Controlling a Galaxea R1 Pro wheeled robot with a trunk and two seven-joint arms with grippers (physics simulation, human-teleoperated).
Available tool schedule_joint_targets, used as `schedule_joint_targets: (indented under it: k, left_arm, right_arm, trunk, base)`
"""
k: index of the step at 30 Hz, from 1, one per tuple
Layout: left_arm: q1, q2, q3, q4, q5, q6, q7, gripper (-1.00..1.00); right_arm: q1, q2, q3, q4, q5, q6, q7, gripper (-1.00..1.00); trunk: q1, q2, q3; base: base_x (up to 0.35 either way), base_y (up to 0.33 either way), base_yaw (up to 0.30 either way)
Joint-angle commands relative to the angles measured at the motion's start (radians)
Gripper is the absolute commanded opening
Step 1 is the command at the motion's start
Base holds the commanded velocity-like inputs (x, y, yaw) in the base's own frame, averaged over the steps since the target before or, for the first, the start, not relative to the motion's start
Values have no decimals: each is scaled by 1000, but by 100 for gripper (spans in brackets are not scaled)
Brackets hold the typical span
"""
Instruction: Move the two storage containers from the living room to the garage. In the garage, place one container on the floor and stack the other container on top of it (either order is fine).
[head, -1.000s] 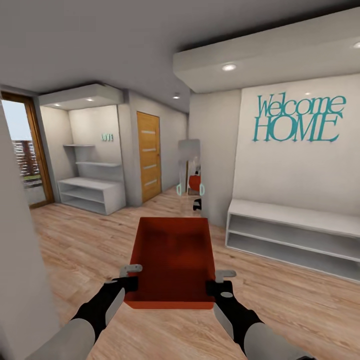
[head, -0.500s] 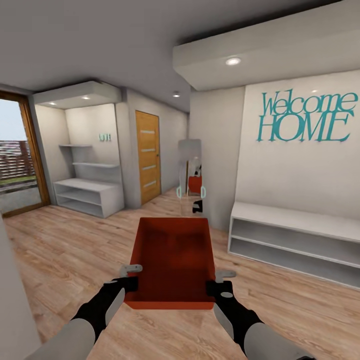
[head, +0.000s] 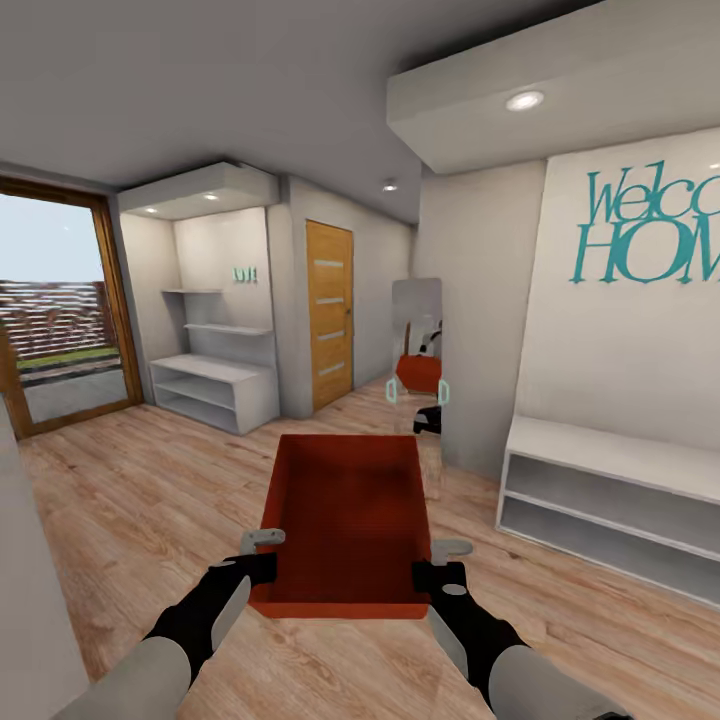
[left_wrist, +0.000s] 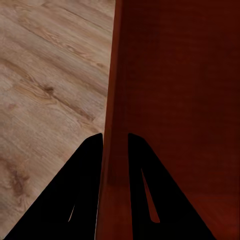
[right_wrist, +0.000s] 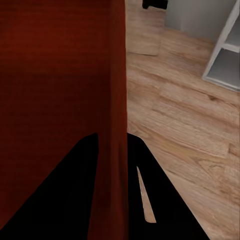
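The robot carries 1 red-orange storage container (head: 345, 520) in front of its trunk, above the wood plank floor (head: 130, 500). The bin's long axis runs straight away from the robot. The left gripper (head: 262, 552) pinches the left wall and the right gripper (head: 440, 560) pinches the right wall, each with 1 finger inside and 1 outside, equally near. A wooden door (head: 329, 313) with frosted strips stands ahead and slightly left. The 2nd container is not identifiable; a wall mirror (head: 418, 350) reflects something red, too small to read.
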Motion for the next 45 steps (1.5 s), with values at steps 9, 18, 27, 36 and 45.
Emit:
schedule_joint_targets:
  k: [9, 18, 27, 36, 45]
  left_arm:
    - [0, 10, 8, -1, -7, 7, 41, -100]
    - [0, 10, 8, -1, -7, 7, 41, -100]
    - [0, 10, 8, 0, -7, 7, 41, -100]
    - [0, 10, 8, 2, -7, 7, 41, -100]
    - [0, 10, 8, 2, -7, 7, 41, -100]
  right_arm:
    - [-1, -1, -18, -6, 14, 1, -83, -100]
    - [-1, -1, -18, -6, 14, 3, -82, -100]
    - [-1, -1, -18, -6, 14, 1, -84, -100]
    - [-1, -1, -18, -6, 14, -1, -87, -100]
    - [-1, -1, -18, -6, 14, -1, -87, -100]
  trunk:
    - [1, -1, -1]
    - [1, -1, -1]
    - [1, -1, -1]
    - [1, -1, -1]
    - [1, -1, -1]
  base:
    - [321, 0, 85]
    - [321, 0, 1]
    - [321, 0, 0]
    - [321, 0, 177]
    - [322, 0, 235]
